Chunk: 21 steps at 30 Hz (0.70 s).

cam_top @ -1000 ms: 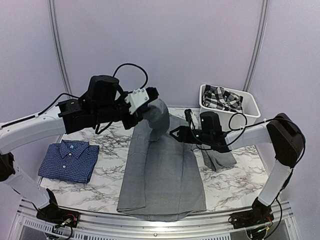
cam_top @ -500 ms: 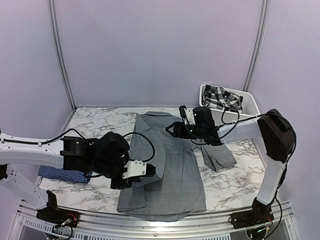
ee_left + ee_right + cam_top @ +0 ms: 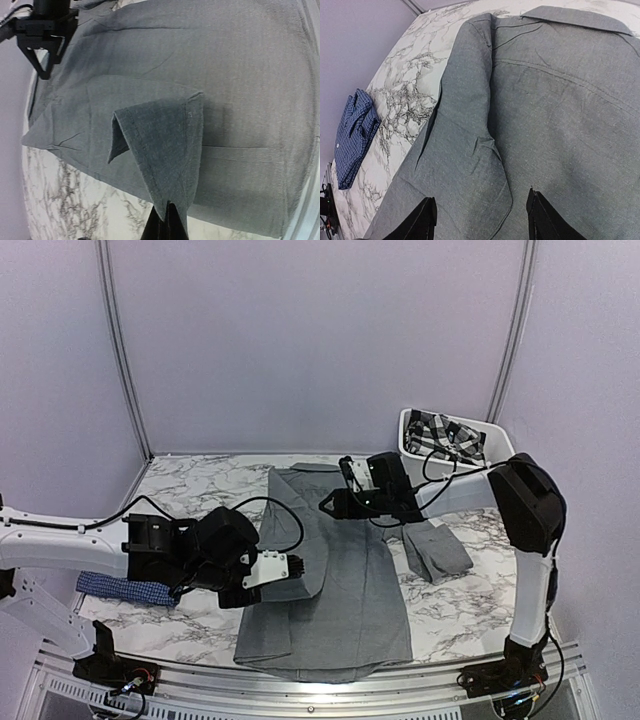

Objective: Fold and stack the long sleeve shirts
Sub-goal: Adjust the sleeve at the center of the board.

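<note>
Grey shirt (image 3: 345, 590) lies flat mid-bench (image 3: 190, 502), collar at the far end. Left hand (image 3: 167, 220) is clamped tight on its sleeve cuff (image 3: 160, 150), with the sleeve folded over the shirt's left side. Right hand (image 3: 480, 217) has fingers apart with nothing between them, hovering over the shirt's upper part. Blue checked shirt (image 3: 351, 135) lies folded at the bench's left edge, partly under the left arm. White bin (image 3: 503, 457) sits far right.

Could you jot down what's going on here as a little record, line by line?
grey shirt: spread flat on the marble table, collar far side
left gripper: shut on the sleeve cuff, holding it over the shirt's body
right gripper: open, empty, above the shirt's collar end
blue checked shirt: folded, table's left, partly under left arm
white bin: far right, checked cloth inside
</note>
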Motion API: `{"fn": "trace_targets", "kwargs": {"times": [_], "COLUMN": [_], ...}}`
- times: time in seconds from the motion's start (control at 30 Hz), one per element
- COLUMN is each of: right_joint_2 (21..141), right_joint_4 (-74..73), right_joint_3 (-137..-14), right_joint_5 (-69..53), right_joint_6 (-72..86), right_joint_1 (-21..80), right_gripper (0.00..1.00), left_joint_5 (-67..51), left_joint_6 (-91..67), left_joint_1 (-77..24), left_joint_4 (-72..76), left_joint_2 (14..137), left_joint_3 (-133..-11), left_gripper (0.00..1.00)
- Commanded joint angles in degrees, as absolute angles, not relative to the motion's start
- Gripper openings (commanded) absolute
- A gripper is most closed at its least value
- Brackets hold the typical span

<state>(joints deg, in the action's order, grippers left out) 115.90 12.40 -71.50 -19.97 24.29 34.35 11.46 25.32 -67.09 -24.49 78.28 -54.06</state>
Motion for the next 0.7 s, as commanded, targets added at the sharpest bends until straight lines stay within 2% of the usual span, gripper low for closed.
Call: {"fn": "trace_targets", "kwargs": {"times": [0.0,0.13,0.27,0.43,0.67], "right_joint_2": [118.0,117.0,114.0,110.7,107.2], "right_joint_4": [8.8,8.4,10.3,9.7,9.6], "right_joint_3": [-76.7,-76.8,-73.6,-72.0,-68.2], "right_joint_5": [-20.4,-19.2,-19.0,-18.1,-17.1], "right_joint_6": [20.0,21.3,23.4,23.8,23.6], "right_joint_1": [35.2,33.2,30.2,27.9,25.9], "right_gripper": [0.58,0.57,0.57,0.56,0.56], "left_joint_5": [23.5,27.9,23.5,11.9,2.4], "left_joint_6": [31.0,43.1,53.7,58.6,59.5], "left_joint_1": [-67.0,-63.6,-57.8,-53.9,-55.0], "left_joint_4": [-18.6,-2.8,11.6,13.6,14.8], "left_joint_2": [75.0,74.5,79.0,89.0,93.6], "left_joint_3": [-53.4,-53.3,-58.0,-73.4,-78.1], "left_gripper": [0.0,0.0,0.0,0.0,0.0]}}
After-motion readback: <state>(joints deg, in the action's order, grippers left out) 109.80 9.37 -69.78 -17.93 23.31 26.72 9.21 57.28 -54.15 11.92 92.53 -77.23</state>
